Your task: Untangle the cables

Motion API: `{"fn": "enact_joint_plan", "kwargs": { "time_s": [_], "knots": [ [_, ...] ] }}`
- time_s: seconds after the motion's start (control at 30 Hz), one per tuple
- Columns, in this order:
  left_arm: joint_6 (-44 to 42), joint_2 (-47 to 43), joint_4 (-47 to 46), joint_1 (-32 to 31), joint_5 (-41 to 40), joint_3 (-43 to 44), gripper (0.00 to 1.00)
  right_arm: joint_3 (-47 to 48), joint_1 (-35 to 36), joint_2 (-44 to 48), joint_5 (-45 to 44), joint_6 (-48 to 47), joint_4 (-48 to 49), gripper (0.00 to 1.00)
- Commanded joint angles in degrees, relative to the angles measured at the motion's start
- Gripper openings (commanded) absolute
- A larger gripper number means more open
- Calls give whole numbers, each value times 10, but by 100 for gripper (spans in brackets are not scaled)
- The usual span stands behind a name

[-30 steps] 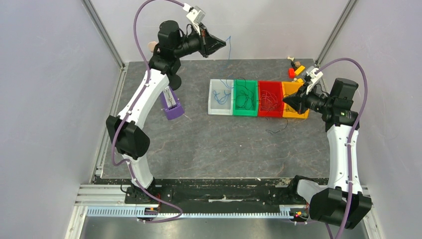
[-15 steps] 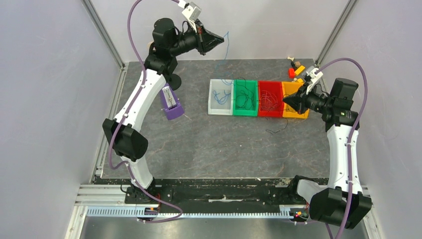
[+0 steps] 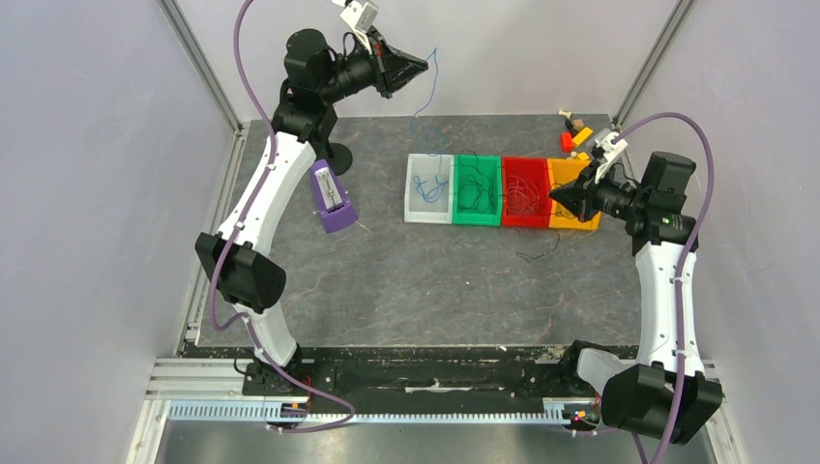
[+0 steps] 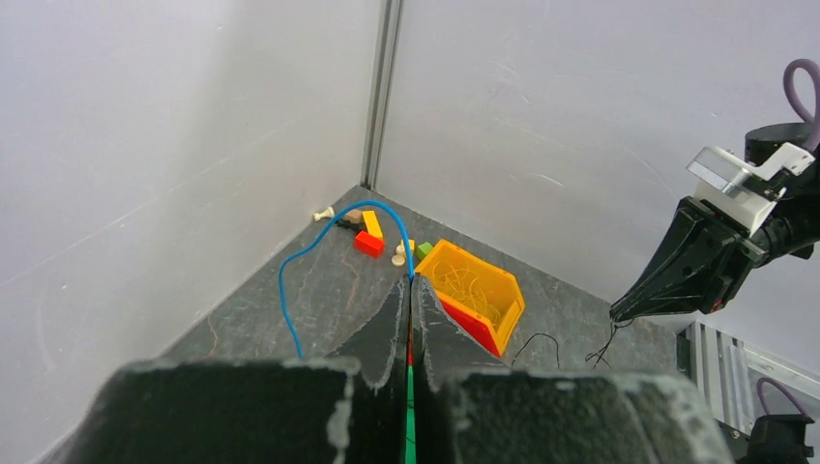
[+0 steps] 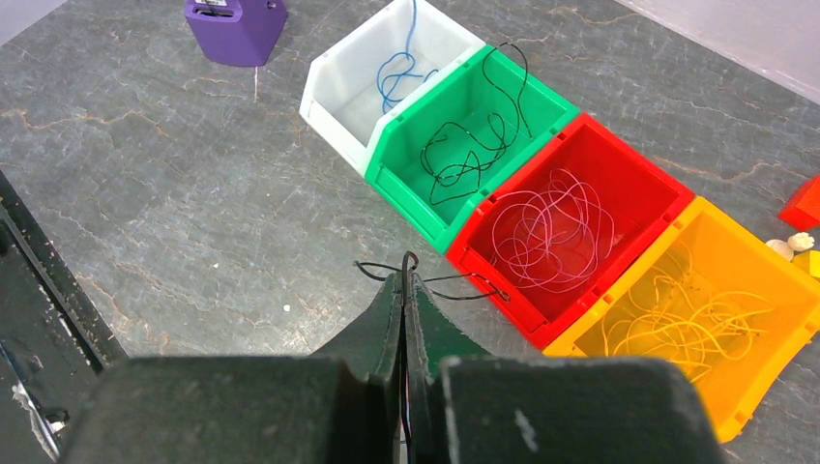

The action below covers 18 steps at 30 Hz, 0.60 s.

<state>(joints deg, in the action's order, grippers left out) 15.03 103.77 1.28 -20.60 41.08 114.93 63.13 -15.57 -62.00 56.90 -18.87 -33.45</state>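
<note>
My left gripper [image 3: 424,65] is raised high at the back and shut on a blue cable [image 3: 428,92]. That cable hangs down toward the white bin [image 3: 414,205], which holds more blue cable [image 5: 395,72]. In the left wrist view the blue cable [image 4: 319,237] arcs out from the tip of my left gripper [image 4: 410,282]. My right gripper [image 3: 554,194] is shut on a black cable [image 3: 538,253] that dangles to the table in front of the red bin. In the right wrist view the black cable [image 5: 454,288] loops from the tip of my right gripper [image 5: 404,278].
Four bins stand in a row: white, green [image 5: 529,89] with black cables, red [image 5: 667,198] with pale cables, orange [image 5: 788,280] with yellow cables. A purple block [image 3: 333,202] lies left of them. Small toy pieces [image 3: 575,132] sit at the back right corner.
My left gripper has risen and drawn back to the left, lifting the blue cable further out of the white bin. My right arm has not moved.
</note>
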Motion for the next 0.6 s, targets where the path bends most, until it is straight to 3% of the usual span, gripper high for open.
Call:
{"fn": "enact_joint_plan", "kwargs": {
  "time_s": [0.0, 0.37, 0.57],
  "knots": [
    [23, -30, -24, 1, 14, 28, 2, 0, 1, 1, 8, -3, 8, 0],
    [7, -32, -17, 2, 17, -24, 2, -1, 1, 1, 7, -2, 7, 0],
    [-20, -14, -27, -7, 16, -112, 2, -9, 2, -3, 7, 7, 20, 0]
  ]
}}
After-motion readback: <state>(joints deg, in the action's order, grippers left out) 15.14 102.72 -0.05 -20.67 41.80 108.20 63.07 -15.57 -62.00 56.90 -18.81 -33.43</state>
